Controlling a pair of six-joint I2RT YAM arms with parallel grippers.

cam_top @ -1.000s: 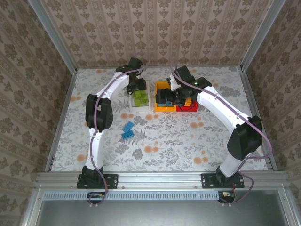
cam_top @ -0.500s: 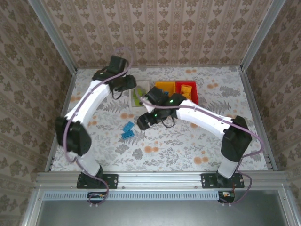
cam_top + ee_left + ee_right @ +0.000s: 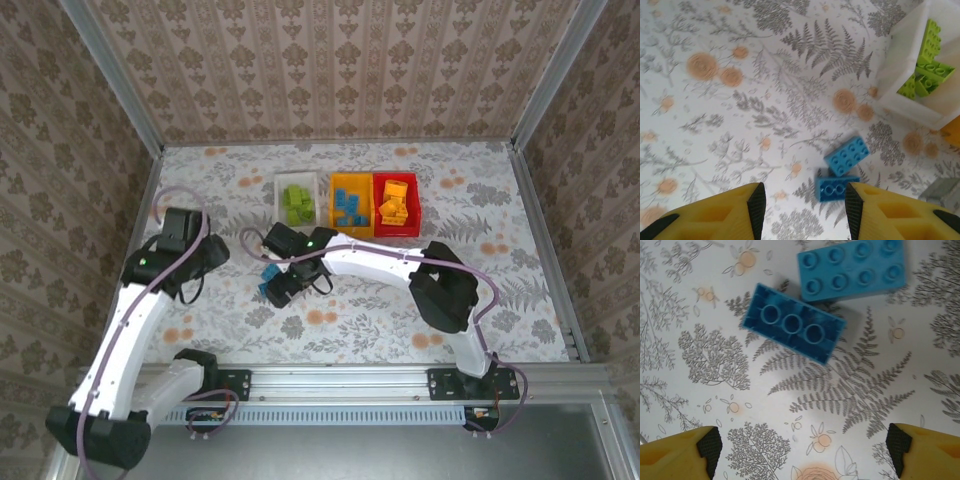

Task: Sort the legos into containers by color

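Floral tablecloth [image 3: 480, 290], two blue legos [image 3: 795, 330]

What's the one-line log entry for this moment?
left gripper: open, empty | right gripper: open near two loose blue bricks | white bin: green bricks | yellow bin: blue bricks | red bin: orange bricks

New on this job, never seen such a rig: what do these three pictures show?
The left arm and right arm each end in a two-finger gripper. The overhead picture looks down on the table from behind them; the other two come from wrist cameras, the yellow tips being their fingers. The right gripper hangs open over two blue bricks; the left gripper is open and empty. At the back, the white bin holds green bricks, the yellow-orange bin blue ones, the red bin orange ones.
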